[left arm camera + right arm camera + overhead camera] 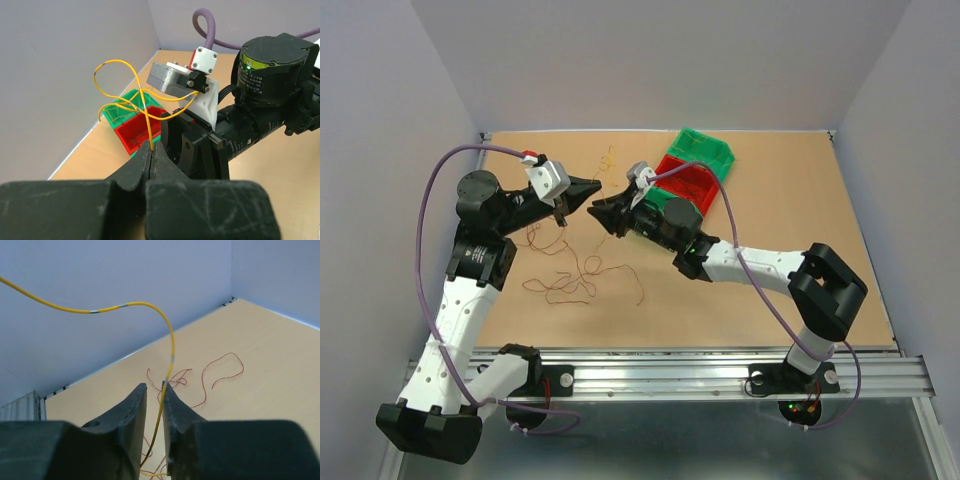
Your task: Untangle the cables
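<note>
Left gripper (152, 151) clamps yellow cable (172, 347) (likely light, springy, slippery); right gripper (153, 386) stands ajar around it, best pinched near that clamp.

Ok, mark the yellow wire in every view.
Top external: yellow wire faint, upper centre, left of red bin.
Left wrist: loops upper left, end pinched in left gripper.
Right wrist: arcs from upper left down between right gripper fingers.
Shared landmark: red bin, top external and left wrist only.
</note>
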`<state>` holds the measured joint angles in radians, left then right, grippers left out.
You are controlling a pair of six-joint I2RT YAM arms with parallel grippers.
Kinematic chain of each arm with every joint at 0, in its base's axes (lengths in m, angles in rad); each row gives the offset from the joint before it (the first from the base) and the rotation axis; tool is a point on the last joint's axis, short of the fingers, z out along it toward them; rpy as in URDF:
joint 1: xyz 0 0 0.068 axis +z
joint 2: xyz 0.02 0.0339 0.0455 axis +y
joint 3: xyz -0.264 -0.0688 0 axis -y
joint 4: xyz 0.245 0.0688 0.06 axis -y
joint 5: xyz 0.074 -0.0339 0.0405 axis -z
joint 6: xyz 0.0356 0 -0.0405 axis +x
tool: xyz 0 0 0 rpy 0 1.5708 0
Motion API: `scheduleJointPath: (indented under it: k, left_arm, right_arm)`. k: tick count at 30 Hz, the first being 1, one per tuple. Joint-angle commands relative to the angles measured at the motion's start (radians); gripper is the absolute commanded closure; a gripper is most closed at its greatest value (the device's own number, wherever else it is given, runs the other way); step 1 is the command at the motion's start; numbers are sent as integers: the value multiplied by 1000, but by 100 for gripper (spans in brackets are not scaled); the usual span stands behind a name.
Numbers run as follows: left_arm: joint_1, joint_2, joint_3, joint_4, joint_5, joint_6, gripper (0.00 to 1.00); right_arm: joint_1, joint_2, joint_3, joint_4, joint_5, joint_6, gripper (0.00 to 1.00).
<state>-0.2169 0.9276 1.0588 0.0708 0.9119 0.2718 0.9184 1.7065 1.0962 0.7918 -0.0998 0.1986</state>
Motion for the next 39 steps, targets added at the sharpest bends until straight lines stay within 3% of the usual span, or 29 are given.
scheduleJointPath:
  k: [1, 5, 11, 14, 21, 29, 36, 39]
  left_arm:
    - [-6, -10, 4, 43, 2, 0, 100]
    - [-6, -16, 1, 43, -2, 1, 100]
    - [-6, 0, -2, 43, -76, 10, 100]
    - [-6, 46, -6, 53, -160, 26, 100]
    - [-6, 263, 20, 72, -190, 46, 100]
    - [-4, 382, 56, 17, -76, 33, 100]
    - [-4, 372, 50, 1, 25, 30, 100]
    - [-6, 381, 49, -12, 85, 43, 100]
  right_arm:
    - [8, -28, 2, -41, 5, -18, 80]
    - [10, -24, 10, -65, -2, -14, 100]
    - [10, -57, -12, -81, -38, -13, 99]
    - [10, -106, -41, -86, -131, -16, 99]
    - [10, -215, -91, -49, -319, -50, 99]
    - [10, -272, -55, 52, -167, -100, 99]
    - [10, -257, -58, 176, 222, -131, 100]
    - [8, -226, -27, 184, 270, -175, 99]
